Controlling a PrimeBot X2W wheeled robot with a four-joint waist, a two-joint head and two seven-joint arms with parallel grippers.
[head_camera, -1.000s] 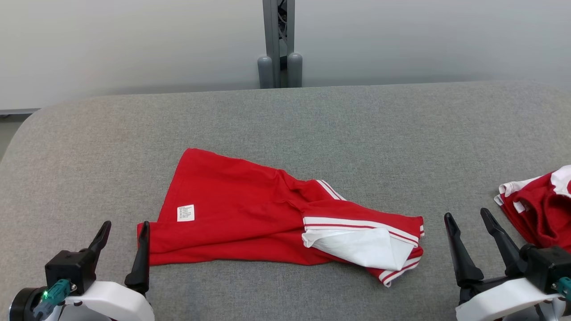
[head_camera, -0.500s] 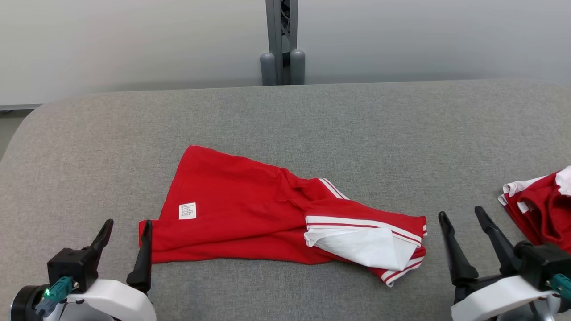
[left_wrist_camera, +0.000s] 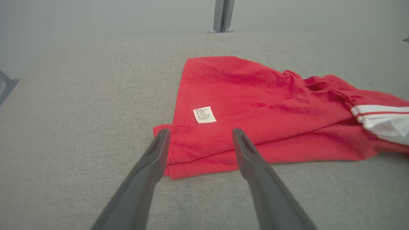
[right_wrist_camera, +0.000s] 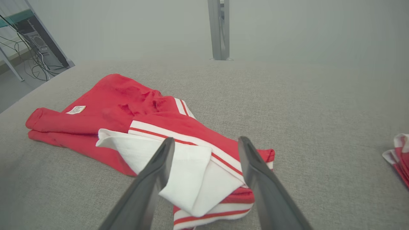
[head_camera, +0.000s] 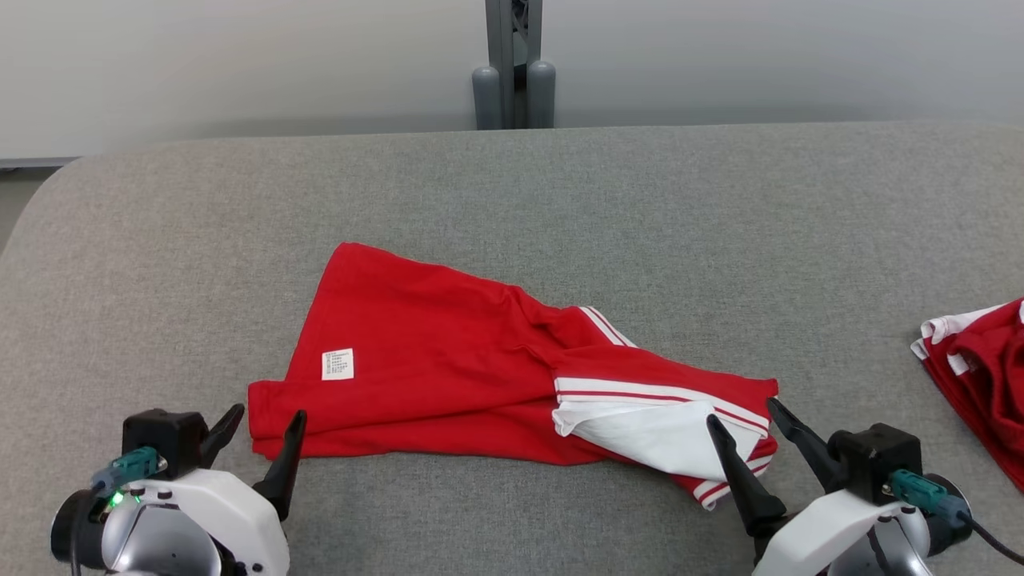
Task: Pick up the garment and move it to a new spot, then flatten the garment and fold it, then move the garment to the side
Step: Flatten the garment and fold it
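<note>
red-white cloth (head_camera: pixel 984 384): cut by right edge | garment (head_camera: pixel 432 368) label (head_camera: pixel 337 363): print unreadable

Lab, prob. — padded grey table (head_camera: pixel 512 200), floor cables (right_wrist_camera: pixel 40 72).

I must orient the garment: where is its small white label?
In the head view, the label sits on the left part of the garment, just beyond the open left gripper.

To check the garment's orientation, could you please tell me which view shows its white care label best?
The left wrist view: the care label lies close and largest there. The head view shows it smaller; the right wrist view, distant and slanted.
</note>
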